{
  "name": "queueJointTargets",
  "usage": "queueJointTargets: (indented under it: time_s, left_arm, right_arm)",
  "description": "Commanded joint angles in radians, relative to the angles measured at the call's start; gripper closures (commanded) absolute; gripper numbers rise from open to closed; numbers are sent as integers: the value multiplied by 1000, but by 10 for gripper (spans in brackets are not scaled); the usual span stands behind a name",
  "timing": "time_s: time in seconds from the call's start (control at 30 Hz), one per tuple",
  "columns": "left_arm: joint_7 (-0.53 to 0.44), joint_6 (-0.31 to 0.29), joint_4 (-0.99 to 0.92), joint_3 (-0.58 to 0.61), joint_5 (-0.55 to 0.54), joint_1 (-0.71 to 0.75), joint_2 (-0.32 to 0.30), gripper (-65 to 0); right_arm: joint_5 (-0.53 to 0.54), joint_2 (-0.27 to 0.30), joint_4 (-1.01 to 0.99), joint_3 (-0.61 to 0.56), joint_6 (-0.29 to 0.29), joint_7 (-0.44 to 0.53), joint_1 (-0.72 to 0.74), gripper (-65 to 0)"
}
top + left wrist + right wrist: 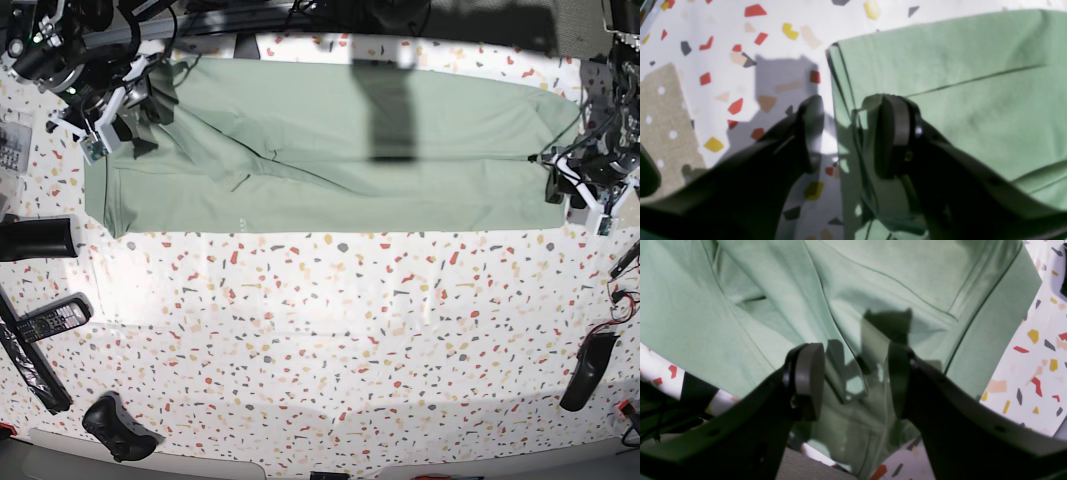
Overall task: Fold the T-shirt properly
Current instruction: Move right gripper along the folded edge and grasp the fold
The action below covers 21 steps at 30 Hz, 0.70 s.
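The T-shirt (330, 160) was found laid as a long folded band across the far part of the speckled worktop (330, 350), its ends reaching toward both arms. In the base view neither claw could be made out clearly; both were largely lost among cables and arm parts at the frame edges.

The left claw (848, 133) was recorded with its jaws apart, straddling the folded corner of the shirt: one pad stood over bare worktop, the other over the cloth. Whether either pad touched the fabric could not be determined, the wrist picture being blurred and shadowed.

The right claw (857, 380) was likewise seen with jaws apart above rumpled folds. Contact with the cloth could not be confirmed. Collar and buttons could not be identified in any view.
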Motion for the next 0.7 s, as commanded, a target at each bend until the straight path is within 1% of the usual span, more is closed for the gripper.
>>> queueJointTargets:
  time_s: [0.0,0.07,0.13,0.2,0.27,0.37,0.47,0.57,0.67]
  left_arm:
    - [-10,-3,24,-5,-4,-10,-17,-249]
    - [-38,-3,50,-5,-4,-10,-17,-249]
    - [-63,-2,83,-5,-4,-10,-17,-249]
    - [-77,0,122,-5,-4,-10,-17,-249]
    - [-80,0,157,-5,-4,-10,-17,-249]
    - [-81,0,185,-5,-4,-10,-17,-249]
    - [-80,0,186,-5,-4,-10,-16,-249]
    - [-80,0,186,-5,-4,-8,-16,-249]
    - [-79,0,186,-5,-4,-8,-17,-249]
  right_arm:
    - [21,13,19,9,2,43,0,-297]
    - [81,13,19,9,2,87,2,-297]
    - [180,13,19,9,2,123,16,-297]
    - [278,13,19,9,2,130,55,-297]
    - [332,5,19,9,2,129,116,-297]
    - [312,-27,11,5,2,117,212,-297]
    - [234,-54,-34,-40,2,61,296,-297]
    - [132,-52,-97,-150,2,-47,364,-297]
    - [103,-50,-119,-258,2,-185,415,-297]
